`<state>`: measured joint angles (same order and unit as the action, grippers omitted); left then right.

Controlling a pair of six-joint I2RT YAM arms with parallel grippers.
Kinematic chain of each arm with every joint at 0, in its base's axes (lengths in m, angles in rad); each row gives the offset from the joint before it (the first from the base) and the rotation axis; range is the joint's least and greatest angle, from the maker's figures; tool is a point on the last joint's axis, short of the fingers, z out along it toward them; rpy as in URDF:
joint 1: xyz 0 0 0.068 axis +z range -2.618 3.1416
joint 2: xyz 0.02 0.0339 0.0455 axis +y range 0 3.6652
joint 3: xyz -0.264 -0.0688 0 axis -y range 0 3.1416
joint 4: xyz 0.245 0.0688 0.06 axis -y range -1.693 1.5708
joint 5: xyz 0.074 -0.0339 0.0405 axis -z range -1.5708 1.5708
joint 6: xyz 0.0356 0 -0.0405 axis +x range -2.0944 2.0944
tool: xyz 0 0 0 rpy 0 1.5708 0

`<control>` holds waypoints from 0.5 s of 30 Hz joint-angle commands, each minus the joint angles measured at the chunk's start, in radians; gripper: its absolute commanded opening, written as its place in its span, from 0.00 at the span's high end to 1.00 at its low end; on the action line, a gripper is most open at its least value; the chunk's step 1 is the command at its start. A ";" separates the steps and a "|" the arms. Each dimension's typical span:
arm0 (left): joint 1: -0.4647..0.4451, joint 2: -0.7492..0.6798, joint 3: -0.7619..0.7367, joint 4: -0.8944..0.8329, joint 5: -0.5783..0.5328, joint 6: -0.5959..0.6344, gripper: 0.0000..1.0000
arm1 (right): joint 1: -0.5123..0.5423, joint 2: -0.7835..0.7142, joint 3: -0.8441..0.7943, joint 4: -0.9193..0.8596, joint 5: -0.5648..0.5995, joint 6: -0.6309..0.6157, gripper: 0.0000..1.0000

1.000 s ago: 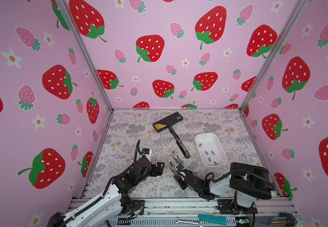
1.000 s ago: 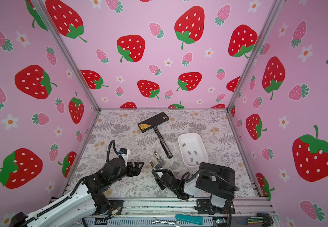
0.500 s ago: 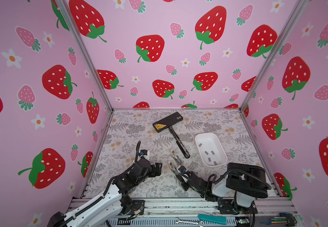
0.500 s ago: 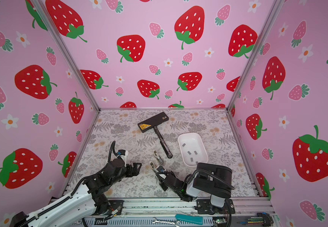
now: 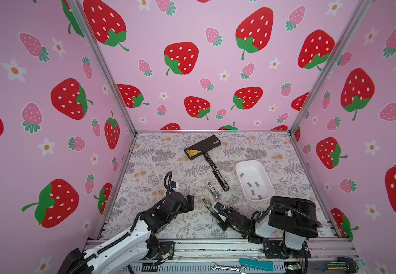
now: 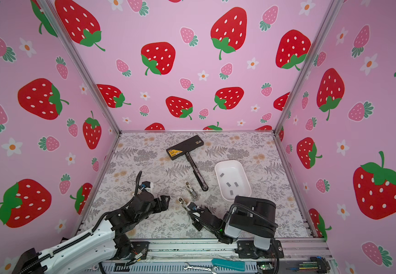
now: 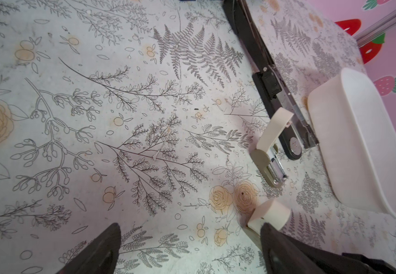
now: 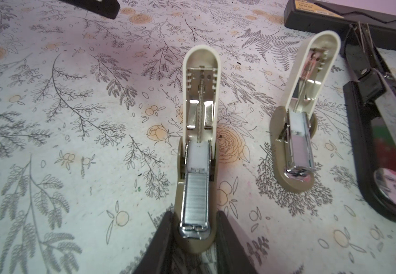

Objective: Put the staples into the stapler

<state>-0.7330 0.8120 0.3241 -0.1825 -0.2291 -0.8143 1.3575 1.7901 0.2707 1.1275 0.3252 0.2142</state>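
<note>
The right hand (image 8: pixel 195 224) stands narrower than a second ago, and its arm sits slightly further left. The left hand (image 7: pixel 189 229) sits a touch nearer the front edge. The right hand now grips the near end of a small beige stapler (image 8: pixel 199 132), with one dark finger pressed against each side of its base. This stapler stands on the floral counter (image 5: pixel 159 161) near the front, around the middle, its lid swung open and pointing away. A strip of staples (image 8: pixel 195 197) lies in its open channel (the row fills the near part, with white plastic showing beyond it).

The left hand is spread wide with nothing between its fingers. It is low over the counter just left of the gripped stapler, and both top views show a small gap between them.

A second small stapler (image 5: pixel 212 189), also open, stands just beyond and slightly right. A long black stapler (image 5: pixel 216 172) lies open further off, running toward a black slab (image 5: pixel 201 147) with a yellow label. Right of these sits a white tray (image 5: pixel 249 162) holding five loose strips (image 5: pixel 249 184), each apart from the others.
</note>
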 commanded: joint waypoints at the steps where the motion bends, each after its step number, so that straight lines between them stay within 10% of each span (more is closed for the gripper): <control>1: -0.001 0.081 0.029 0.064 -0.025 -0.034 0.08 | -0.008 0.005 -0.064 -0.089 -0.018 -0.013 0.79; 15: -0.045 0.504 0.098 0.387 -0.007 0.028 0.10 | -0.053 0.047 -0.077 -0.045 -0.116 0.012 0.80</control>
<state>-0.7631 1.2831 0.3840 0.1616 -0.2317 -0.7956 1.3155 1.7916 0.2111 1.2110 0.2474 0.2222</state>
